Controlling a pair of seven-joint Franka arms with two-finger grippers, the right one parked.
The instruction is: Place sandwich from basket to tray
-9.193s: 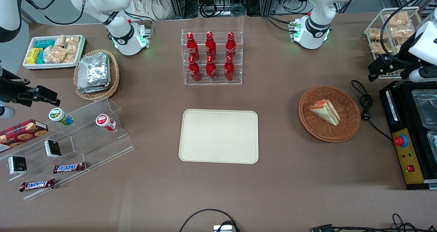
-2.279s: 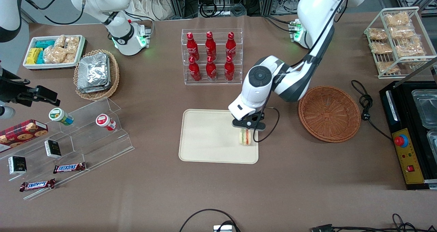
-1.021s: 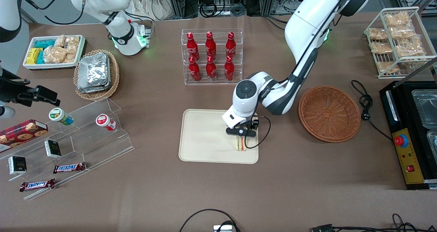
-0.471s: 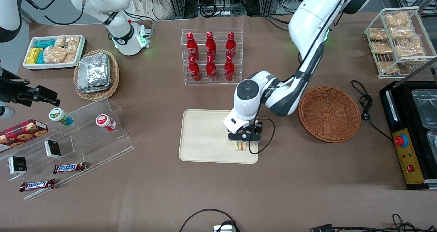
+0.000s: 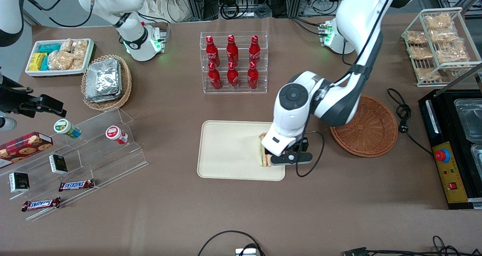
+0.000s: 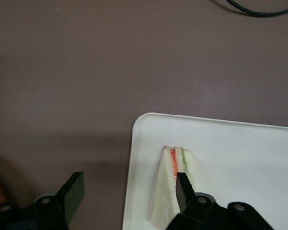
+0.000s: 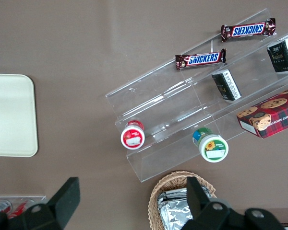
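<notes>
Cream-beige and low-rimmed, the flat rectangular tray (image 5: pixel 233 150) now carries the small triangular wedge sandwich (image 6: pixel 172 184) of pale bread with orange-red and green filling, standing on one side at the tray's end nearest the round reddish-brown wicker basket (image 5: pixel 372 130), which we see bare of food. Our left arm's gripper (image 6: pixel 129 194) hangs well above that tray end with its jaws spread wide and gripping nothing — one finger (image 6: pixel 183 191) lies over the sandwich's filling edge, the other over the brown tabletop (image 6: pixel 86 86) just off the tray. We judge the wedge was set near this end because it is the shortest reach from the basket. The sandwich sits close to the rim there, so we would lift straight up rather than sweep sideways and risk nudging it over. Above the tray the way is open; the bottle rack (image 5: pixel 233 62) stands well apart.
</notes>
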